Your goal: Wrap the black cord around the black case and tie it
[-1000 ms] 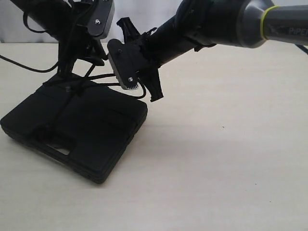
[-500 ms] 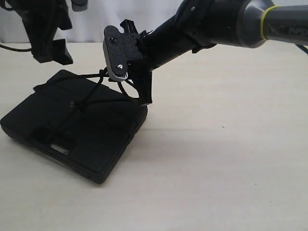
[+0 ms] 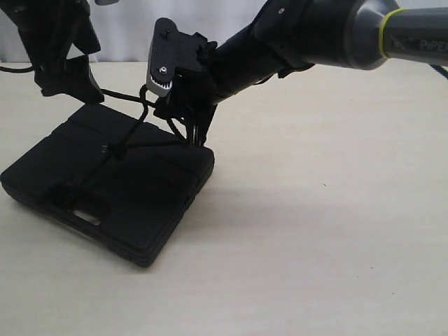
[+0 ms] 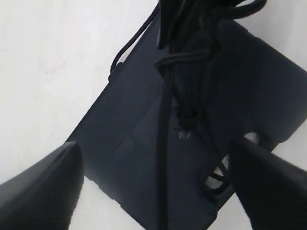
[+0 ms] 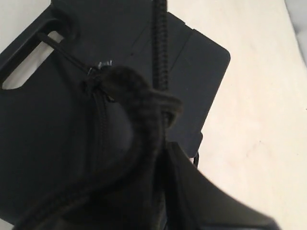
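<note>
The tabletop (image 3: 336,231) carries the black case (image 3: 140,210) flat at about 8 o'clock in the exterior view, with its handle cutout (image 3: 87,217) on the 7 o'clock edge. My right gripper (image 3: 194,133) hangs over the case's 1 o'clock corner, pressed together on a strand of the black cord (image 3: 136,122). My left gripper (image 3: 66,77) stands at 10 o'clock above the far edge, spread wide and holding nothing.

My worry is that only one side has tension. If my right arm pulls toward 2 o'clock, I judge the light case could slide or lift at that corner, since nothing pins it down. With my left jaws apart, the loose strand by them may slacken, and the crossing knot (image 3: 106,149) could work loose before it is tied. The wrap could also slip off the rounded corner, or the thin cord could slide out of my pinch.

The exterior view alone shows both grippers and the cord's whole run. Only the left wrist view shows the gap between my left fingers (image 4: 43,187), and both wrist views show the cord passing through the cutout. The right wrist view shows the fuzzy braid running up against my finger (image 5: 206,201), but the contact itself is hidden.
</note>
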You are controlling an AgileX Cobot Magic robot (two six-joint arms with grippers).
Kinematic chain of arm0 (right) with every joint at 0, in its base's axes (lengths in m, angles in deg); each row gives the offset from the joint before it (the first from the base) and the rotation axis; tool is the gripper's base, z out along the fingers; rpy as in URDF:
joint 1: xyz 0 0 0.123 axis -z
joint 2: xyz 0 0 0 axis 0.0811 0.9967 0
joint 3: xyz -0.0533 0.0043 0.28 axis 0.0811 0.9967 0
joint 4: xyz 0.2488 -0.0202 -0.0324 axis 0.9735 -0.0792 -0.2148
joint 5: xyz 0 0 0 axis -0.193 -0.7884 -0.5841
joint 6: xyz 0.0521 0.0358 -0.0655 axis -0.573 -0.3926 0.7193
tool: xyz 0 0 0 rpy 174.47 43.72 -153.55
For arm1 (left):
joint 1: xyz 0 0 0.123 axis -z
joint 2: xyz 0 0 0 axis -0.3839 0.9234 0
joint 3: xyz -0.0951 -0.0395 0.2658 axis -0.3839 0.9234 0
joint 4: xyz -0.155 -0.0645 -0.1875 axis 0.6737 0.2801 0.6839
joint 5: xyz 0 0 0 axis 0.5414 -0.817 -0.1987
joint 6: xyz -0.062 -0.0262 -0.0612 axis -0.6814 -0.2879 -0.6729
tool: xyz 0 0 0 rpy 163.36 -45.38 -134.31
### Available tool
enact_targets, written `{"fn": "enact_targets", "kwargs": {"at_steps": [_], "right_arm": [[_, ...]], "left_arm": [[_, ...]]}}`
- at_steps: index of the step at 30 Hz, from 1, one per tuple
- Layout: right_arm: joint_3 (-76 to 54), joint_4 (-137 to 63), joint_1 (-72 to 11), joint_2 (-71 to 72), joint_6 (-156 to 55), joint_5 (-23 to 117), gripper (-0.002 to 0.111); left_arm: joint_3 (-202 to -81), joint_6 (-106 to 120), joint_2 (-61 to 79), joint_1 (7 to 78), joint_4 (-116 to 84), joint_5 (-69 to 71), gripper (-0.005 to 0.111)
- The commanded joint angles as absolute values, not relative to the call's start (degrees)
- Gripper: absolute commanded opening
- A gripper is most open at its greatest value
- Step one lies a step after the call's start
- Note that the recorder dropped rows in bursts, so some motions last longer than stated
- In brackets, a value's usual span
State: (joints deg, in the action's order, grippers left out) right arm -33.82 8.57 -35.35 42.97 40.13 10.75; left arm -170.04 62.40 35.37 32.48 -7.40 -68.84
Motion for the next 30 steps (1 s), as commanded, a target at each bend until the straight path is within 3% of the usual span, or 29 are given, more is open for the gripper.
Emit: {"fn": "enact_targets", "kwargs": {"at_steps": [1, 13, 21, 23, 30], "right_arm": [[-33.9, 9.1, -35.3, 42.4, 35.8, 10.9, 0.004], [-33.9, 9.1, -35.3, 42.4, 33.1, 10.8, 0.004], [-33.9, 9.1, -35.3, 42.4, 33.1, 10.9, 0.004], [-33.9, 9.1, -35.3, 42.4, 33.1, 10.9, 0.004], [-33.9, 9.1, -35.3, 42.4, 33.1, 11.4, 0.004]], "left_arm": [[-168.0, 61.9, 35.4, 32.6, -5.6, -67.8, 0.078], [-163.4, 61.9, 35.4, 32.6, -6.1, -53.4, 0.078], [-163.2, 61.8, 35.5, 32.6, -6.4, -52.2, 0.077], [-163.2, 61.6, 35.5, 32.6, -6.3, -52.7, 0.071], [-163.2, 61.6, 36.2, 32.6, -6.2, -58.0, 0.023]]}}
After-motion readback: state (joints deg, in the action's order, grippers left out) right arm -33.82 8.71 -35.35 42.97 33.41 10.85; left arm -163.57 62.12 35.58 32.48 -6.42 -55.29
